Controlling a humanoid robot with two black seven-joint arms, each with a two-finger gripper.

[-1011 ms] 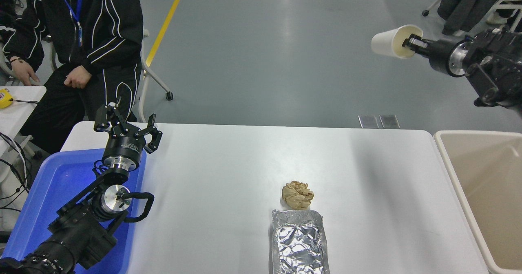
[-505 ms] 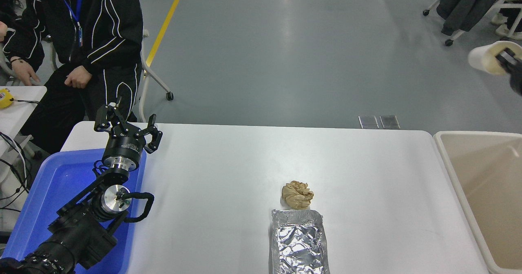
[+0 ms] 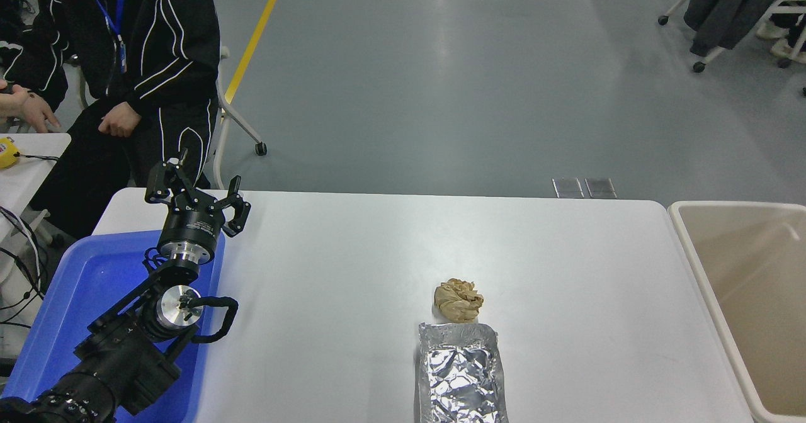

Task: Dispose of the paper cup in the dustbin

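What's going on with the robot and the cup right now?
Left gripper parked open over blue tray. Right gripper and paper cup out of view. Dustbin at table's right end, no cup visible inside. Nothing blocking.

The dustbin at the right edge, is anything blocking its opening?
Nothing visible does: the dustbin stands open beside the table, its visible inside bare. The paper cup and the right end effector are out of view.

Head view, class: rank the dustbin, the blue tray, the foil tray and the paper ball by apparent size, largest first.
1. Blue tray and dustbin: unsure, both cut off by the frame, and the left arm hides part of the tray.
2. Foil tray.
3. Paper ball.
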